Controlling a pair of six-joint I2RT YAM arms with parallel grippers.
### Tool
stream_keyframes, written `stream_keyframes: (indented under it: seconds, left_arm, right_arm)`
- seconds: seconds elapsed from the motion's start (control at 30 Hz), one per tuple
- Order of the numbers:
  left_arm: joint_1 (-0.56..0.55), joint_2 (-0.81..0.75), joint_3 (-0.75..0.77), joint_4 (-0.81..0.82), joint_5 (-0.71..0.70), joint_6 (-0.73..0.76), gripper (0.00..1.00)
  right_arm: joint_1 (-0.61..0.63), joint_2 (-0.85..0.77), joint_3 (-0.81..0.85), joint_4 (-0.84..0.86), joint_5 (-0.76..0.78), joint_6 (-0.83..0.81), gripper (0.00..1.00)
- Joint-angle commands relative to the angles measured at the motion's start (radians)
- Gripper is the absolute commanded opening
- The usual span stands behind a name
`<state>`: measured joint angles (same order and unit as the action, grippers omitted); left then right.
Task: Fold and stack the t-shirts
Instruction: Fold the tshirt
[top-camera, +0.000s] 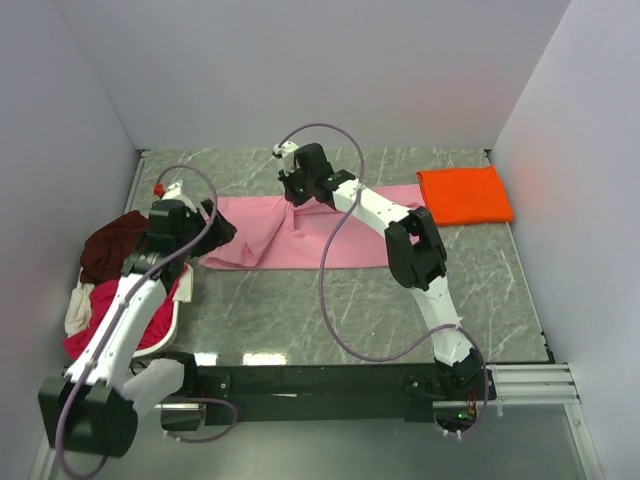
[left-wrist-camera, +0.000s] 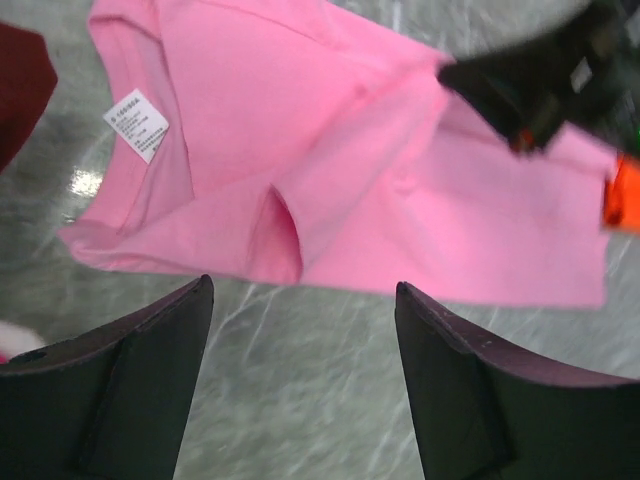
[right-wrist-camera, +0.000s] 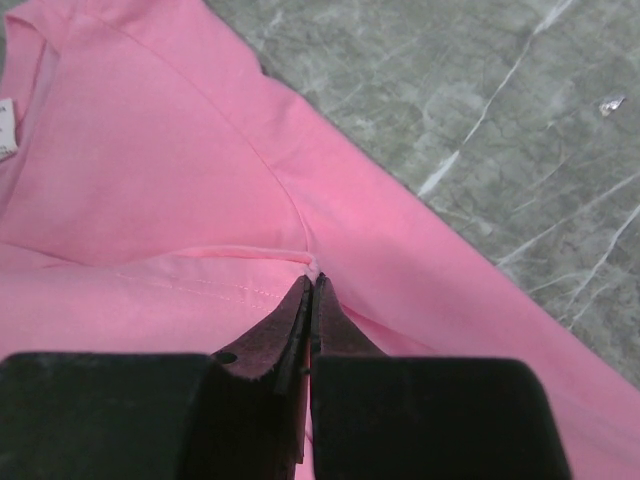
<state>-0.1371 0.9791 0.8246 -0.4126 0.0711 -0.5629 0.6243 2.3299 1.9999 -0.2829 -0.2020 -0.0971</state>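
Note:
A light pink t-shirt (top-camera: 300, 235) lies spread across the middle of the table, partly folded; it also shows in the left wrist view (left-wrist-camera: 330, 170) and the right wrist view (right-wrist-camera: 150, 180). My right gripper (top-camera: 297, 192) is shut on a hem corner of the pink shirt (right-wrist-camera: 313, 275) near its far edge. My left gripper (top-camera: 215, 232) is open and empty, hovering at the shirt's left end (left-wrist-camera: 300, 300). A folded bright orange t-shirt (top-camera: 464, 194) lies at the far right. Dark maroon (top-camera: 112, 243), magenta-red (top-camera: 140, 315) and cream (top-camera: 78, 305) shirts are piled at the left.
The marble table (top-camera: 340, 310) is walled by white panels at the back and both sides. A white label (left-wrist-camera: 139, 125) shows inside the pink shirt's collar. The black rail with the arm bases (top-camera: 330, 380) runs along the near edge.

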Motion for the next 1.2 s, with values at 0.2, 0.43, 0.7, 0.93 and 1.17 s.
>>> stream_keyframes:
  seconds: [0.2,0.43,0.7,0.93,1.17]
  left_arm:
    - [0.133,0.213,-0.130,0.483,0.251,-0.463,0.59]
    - [0.133,0.383,-0.117,0.564,0.318,-0.568,0.62]
    - [0.131,0.449,-0.070,0.445,0.254,-0.577,0.64]
    - [0.119,0.524,-0.039,0.420,0.269,-0.568,0.63]
    - [0.110,0.550,-0.033,0.416,0.262,-0.565,0.64]
  right_arm:
    - [-0.008,-0.020,-0.029,0.047,-0.034,0.022,0.00]
    - [-0.008,-0.026,-0.035,0.050,-0.045,0.027,0.00]
    - [-0.009,-0.032,-0.035,0.053,-0.043,0.027,0.00]
    - [-0.008,-0.026,-0.020,0.042,-0.050,0.034,0.00]
    - [-0.009,-0.032,-0.027,0.047,-0.051,0.034,0.00]
